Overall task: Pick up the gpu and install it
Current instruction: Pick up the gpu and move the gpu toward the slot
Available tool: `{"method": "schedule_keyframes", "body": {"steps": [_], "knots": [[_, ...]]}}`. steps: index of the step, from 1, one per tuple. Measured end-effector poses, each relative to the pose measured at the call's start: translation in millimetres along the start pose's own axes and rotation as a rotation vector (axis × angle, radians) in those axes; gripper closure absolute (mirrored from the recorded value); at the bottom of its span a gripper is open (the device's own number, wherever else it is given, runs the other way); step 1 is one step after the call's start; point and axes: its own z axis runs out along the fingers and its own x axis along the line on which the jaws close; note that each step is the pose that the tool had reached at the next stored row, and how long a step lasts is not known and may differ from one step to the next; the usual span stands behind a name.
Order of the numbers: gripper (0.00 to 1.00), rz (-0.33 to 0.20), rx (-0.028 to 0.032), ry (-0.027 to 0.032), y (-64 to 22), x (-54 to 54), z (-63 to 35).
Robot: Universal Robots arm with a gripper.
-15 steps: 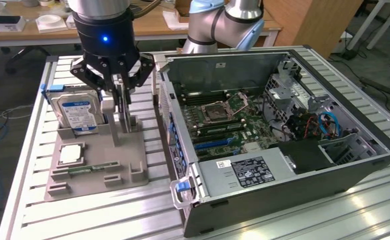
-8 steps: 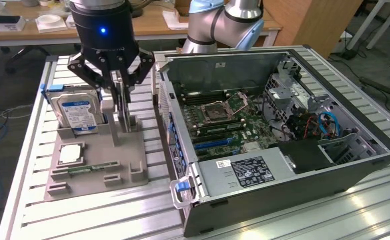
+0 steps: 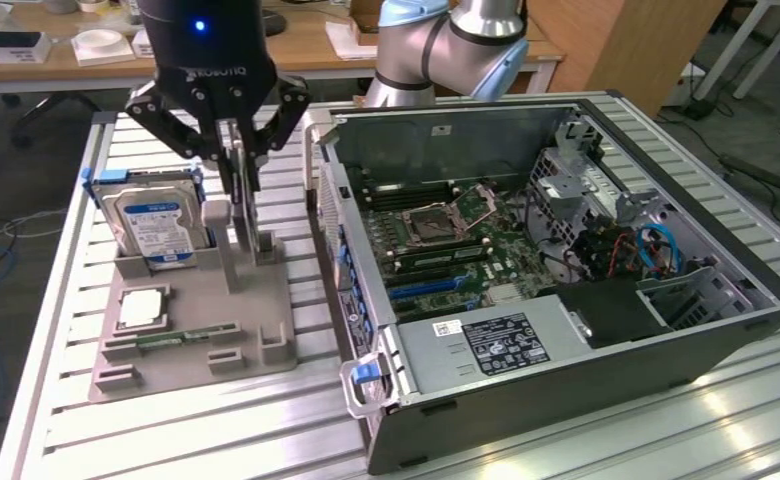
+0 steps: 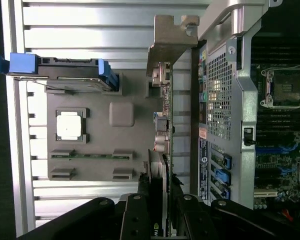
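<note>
Table point(image 3: 163, 440) of ribbed aluminium lies nearest in the exterior view, carrying an open computer case point(image 3: 564, 400) on the exterior view's right and a grey fixture point(image 3: 190, 375) on its left. At the near end of the case sits the power supply point(image 3: 497, 345), with the motherboard point(image 3: 457, 250) beyond it. On the fixture, a thin RAM stick point(image 3: 183, 338) lies in front and a square processor chip point(image 3: 141, 308) rests just behind it. Further back, the gripper point(image 3: 237, 165) points straight down over the side of the fixture nearest the case, its fingers point(image 4: 140, 200) closed on the top edge of the gpu point(image 3: 246, 215). The card hangs upright and edge-on, outside the case, its lower edge down among the fixture's posts; whether it is clear of them cannot be told. In the wrist view its metal bracket point(image 4: 171, 42) is at the far end. Beside it the hard drive point(image 3: 157, 225) stands upright. Behind are the arm point(image 3: 444, 50) and a wooden desk point(image 3: 297, 45).
</note>
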Motion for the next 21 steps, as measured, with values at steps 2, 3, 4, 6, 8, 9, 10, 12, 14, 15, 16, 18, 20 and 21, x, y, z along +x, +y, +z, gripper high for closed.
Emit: {"method": "schedule_keyframes", "body": {"steps": [2, 3, 4, 6, 8, 9, 10, 12, 14, 15, 16, 18, 20, 21], "knots": [[0.73, 0.000, 0.0019, 0.0001, 0.0, -0.2, -6.0], [0.73, 0.000, 0.0020, 0.0001, 0.0, -0.2, -8.9], [0.73, 0.000, 0.0021, 0.0000, 0.0, -0.3, -12.0], [0.73, 0.000, 0.0022, 0.0000, 0.0, -0.5, -17.8], [0.73, 0.000, 0.0024, 0.0000, 0.0, -0.7, -23.1], [0.73, 0.000, 0.0024, -0.0001, 0.0, -0.8, -25.8], [0.73, 0.000, 0.0025, 0.0000, 0.0, -0.8, -28.0], [0.73, 0.000, 0.0023, -0.0002, 0.0, -0.9, -29.7], [0.73, 0.000, 0.0023, -0.0002, 0.0, -0.9, -29.7], [0.73, 0.000, 0.0023, -0.0001, 0.0, -0.9, -29.7], [0.73, 0.000, 0.0024, 0.0000, 0.0, -0.9, -29.8], [0.73, 0.000, 0.0024, 0.0000, 0.0, -0.9, -29.8], [0.73, 0.000, 0.0024, 0.0000, 0.0, -0.9, -29.8], [0.73, 0.000, 0.0024, 0.0000, 0.0, -0.9, -29.8]]}}
